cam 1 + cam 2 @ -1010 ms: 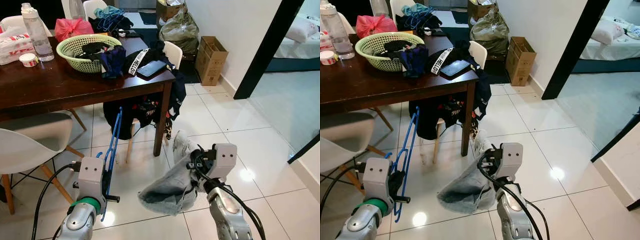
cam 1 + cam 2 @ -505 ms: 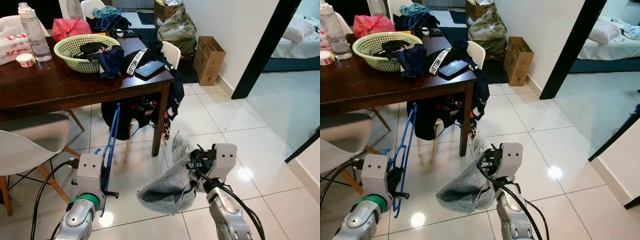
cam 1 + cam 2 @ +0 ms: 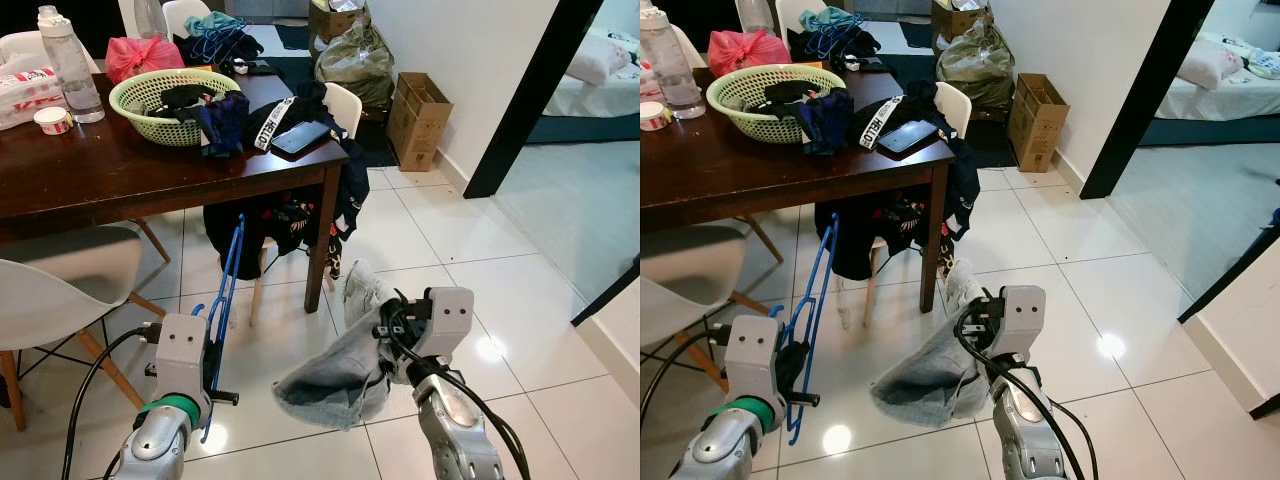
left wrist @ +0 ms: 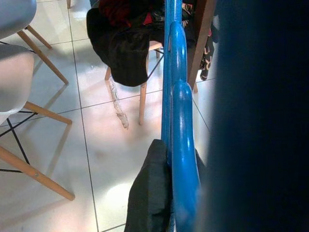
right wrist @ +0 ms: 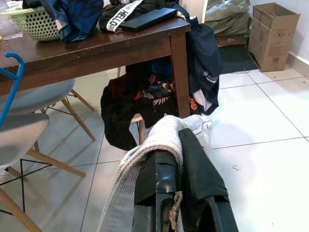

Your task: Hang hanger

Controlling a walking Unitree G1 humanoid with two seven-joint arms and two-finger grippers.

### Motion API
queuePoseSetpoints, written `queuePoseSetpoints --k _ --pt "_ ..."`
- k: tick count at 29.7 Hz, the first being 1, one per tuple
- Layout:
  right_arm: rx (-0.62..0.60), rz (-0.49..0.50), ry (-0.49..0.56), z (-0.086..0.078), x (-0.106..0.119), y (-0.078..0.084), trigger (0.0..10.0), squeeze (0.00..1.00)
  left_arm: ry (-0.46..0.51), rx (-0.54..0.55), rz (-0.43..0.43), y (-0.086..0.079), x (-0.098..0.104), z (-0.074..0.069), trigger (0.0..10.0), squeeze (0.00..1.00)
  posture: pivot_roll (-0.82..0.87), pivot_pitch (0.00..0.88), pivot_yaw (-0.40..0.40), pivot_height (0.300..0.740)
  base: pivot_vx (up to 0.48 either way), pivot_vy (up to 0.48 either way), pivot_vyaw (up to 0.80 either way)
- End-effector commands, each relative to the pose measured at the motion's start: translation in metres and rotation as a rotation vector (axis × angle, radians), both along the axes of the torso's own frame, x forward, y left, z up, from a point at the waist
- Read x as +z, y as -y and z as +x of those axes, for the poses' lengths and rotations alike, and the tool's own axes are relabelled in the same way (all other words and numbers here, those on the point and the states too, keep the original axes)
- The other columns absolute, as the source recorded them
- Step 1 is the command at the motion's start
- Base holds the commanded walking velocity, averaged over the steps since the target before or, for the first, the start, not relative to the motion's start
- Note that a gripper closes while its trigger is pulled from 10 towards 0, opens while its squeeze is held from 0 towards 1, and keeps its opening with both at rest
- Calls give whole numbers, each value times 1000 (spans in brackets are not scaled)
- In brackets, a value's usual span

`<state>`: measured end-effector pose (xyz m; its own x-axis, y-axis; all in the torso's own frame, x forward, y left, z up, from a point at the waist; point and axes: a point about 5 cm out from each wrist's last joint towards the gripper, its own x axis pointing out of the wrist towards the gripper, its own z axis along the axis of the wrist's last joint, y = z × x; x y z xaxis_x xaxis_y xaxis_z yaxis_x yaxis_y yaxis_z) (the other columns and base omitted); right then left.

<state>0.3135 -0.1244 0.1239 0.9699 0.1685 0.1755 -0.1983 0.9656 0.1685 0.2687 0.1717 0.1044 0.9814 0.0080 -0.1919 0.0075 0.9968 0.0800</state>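
My left gripper (image 3: 214,375) is shut on a blue plastic hanger (image 3: 229,280) that stands upright in front of it, one end pointing toward the table. The left wrist view looks along the hanger (image 4: 176,111) with a black finger (image 4: 152,193) pressed against it. My right gripper (image 3: 385,345) is shut on a grey garment (image 3: 335,375) that hangs down in a loose bundle over the floor. In the right wrist view the grey garment (image 5: 145,159) drapes over the black fingers (image 5: 193,179).
A dark wooden table (image 3: 110,170) stands ahead left with a green basket (image 3: 165,95) of clothes, a phone (image 3: 302,137) and a bottle (image 3: 70,65). Chairs draped with dark clothes (image 3: 270,220) stand under it. A cardboard box (image 3: 420,120) sits by the wall; a doorway (image 3: 570,130) opens at right.
The view has shifted slightly back and forth. Both grippers keep their hold, the hanger and the garment staying where they were relative to the arms.
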Motion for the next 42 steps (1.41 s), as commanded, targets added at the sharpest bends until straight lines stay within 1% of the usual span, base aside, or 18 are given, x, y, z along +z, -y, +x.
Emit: queuePoseSetpoints --k 1,42 --pt "-15 2 17 -2 0 2 10000 0 -28 -4 9 0 -6 -3 10000 0 -2 93 29 740 0 0 0" --pt "-11 0 13 -1 -2 1 10000 0 -31 -11 17 -1 -6 -4 10000 0 1 93 34 740 0 0 0"
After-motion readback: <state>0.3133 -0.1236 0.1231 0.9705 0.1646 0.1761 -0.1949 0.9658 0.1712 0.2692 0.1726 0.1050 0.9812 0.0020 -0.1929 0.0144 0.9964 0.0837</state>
